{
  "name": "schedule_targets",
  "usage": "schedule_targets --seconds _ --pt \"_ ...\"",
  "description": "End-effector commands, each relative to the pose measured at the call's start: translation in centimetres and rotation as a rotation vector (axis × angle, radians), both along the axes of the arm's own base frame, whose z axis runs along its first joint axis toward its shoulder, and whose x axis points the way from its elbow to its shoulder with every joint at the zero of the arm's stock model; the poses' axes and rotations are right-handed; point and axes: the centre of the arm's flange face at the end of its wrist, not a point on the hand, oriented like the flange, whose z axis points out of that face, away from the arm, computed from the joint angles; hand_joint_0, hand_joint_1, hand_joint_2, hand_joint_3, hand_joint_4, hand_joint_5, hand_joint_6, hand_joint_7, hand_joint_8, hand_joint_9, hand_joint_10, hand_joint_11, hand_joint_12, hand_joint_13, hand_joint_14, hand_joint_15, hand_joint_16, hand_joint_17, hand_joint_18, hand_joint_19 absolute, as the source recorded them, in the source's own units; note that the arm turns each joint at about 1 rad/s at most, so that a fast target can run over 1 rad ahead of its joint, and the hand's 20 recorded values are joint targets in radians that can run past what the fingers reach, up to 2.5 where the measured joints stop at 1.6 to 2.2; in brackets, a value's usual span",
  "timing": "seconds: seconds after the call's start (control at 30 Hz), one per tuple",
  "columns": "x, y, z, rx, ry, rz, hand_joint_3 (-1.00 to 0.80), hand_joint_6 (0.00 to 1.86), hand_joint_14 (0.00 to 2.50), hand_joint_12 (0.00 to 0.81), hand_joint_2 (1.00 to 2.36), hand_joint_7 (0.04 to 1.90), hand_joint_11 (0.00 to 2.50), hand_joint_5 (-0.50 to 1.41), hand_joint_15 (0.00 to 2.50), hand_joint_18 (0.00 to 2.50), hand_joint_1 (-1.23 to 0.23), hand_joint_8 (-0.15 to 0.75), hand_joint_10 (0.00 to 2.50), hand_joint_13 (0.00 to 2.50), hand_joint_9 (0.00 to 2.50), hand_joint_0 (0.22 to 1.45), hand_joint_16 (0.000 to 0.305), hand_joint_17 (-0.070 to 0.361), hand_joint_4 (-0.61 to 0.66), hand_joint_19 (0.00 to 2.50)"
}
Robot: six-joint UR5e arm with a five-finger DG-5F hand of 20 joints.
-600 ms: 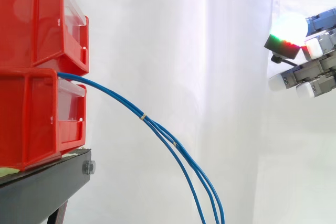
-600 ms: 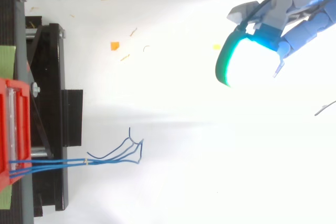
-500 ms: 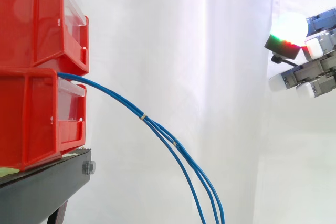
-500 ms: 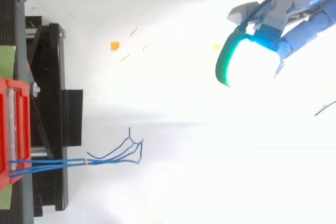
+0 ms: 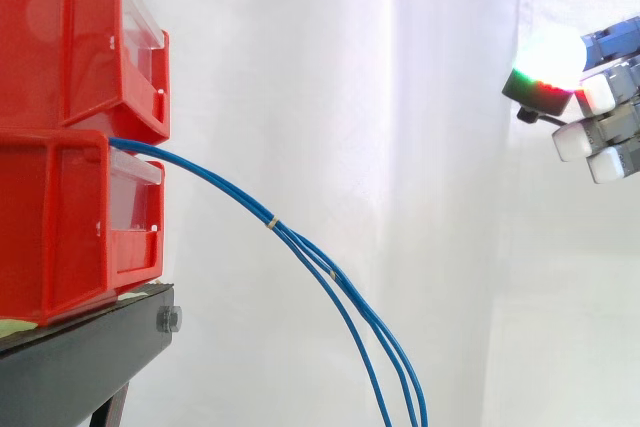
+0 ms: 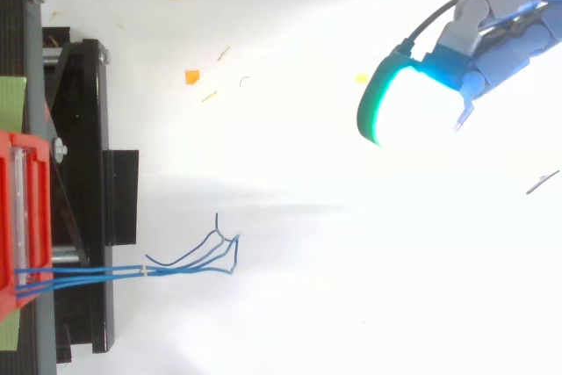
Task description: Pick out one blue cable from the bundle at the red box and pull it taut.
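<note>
Fingers point(image 5: 576, 141): loosely bent and spread, gripping nothing; the pads glowed white, one with a green edge.
Hand point(image 6: 500, 32): at the far right, high up, well apart from the cables.
Blue cables point(image 5: 300, 242): a bundle left the lower red bin point(image 5: 60, 227) at the left, its long axis running rightward, then sagged down to the bottom edge; slack.
Cable ends point(image 6: 224, 248): seen from above, they hooked back, curling just past the black stand point(image 6: 121, 195).
Ties point(image 5: 270, 221): pale bands held the strands together.
</note>
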Motion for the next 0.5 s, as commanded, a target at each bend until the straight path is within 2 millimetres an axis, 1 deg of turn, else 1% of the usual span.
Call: schedule_targets --seconds 0.0,0.07,0.2,0.33,0.37,0.43,0.47 --pt "0.1 0.0 0.1 -0.006 -0.005 0.001 -0.5 0.5 0.01 0.277 1.0 0.72 0.43 -0.2 0.14 0.43 -0.66 0.251 0.02 0.57 0.7 0.54 0.04 0.09 0.19 0.29" --pt "0.1 0.1 0.1 -0.019 -0.007 0.0 -0.5 0.5 0.01 0.279 1.0 0.72 0.43 -0.2 0.15 0.43 -0.66 0.252 0.02 0.58 0.7 0.54 0.04 0.09 0.2 0.3" --pt "0.4 0.4 0.0 -0.107 -0.01 -0.031 -0.5 0.5 0.01 0.278 1.0 0.72 0.43 -0.2 0.15 0.44 -0.66 0.251 0.02 0.58 0.7 0.54 0.04 0.089 0.2 0.3" --pt "0.7 0.8 0.0 -0.157 -0.014 -0.055 -0.5 0.5 0.01 0.279 1.0 0.72 0.43 -0.2 0.15 0.44 -0.66 0.252 0.02 0.58 0.71 0.54 0.04 0.089 0.2 0.31" --pt "1.2 1.1 -0.8 -0.186 -0.007 -0.068 -0.5 0.5 0.01 0.281 1.0 0.72 0.44 -0.2 0.15 0.44 -0.66 0.252 0.02 0.58 0.71 0.54 0.04 0.089 0.2 0.31" --pt "1.7 1.2 -1.6 -0.2 -0.002 -0.074 -0.5 0.5 0.01 0.284 1.0 0.72 0.44 -0.2 0.15 0.45 -0.66 0.256 0.02 0.59 0.71 0.54 0.04 0.09 0.2 0.32" --pt "2.2 1.5 -2.6 -0.206 0.005 -0.079 -0.5 0.5 0.01 0.284 1.0 0.72 0.44 -0.2 0.16 0.45 -0.65 0.256 0.02 0.59 0.71 0.54 0.04 0.09 0.2 0.32"
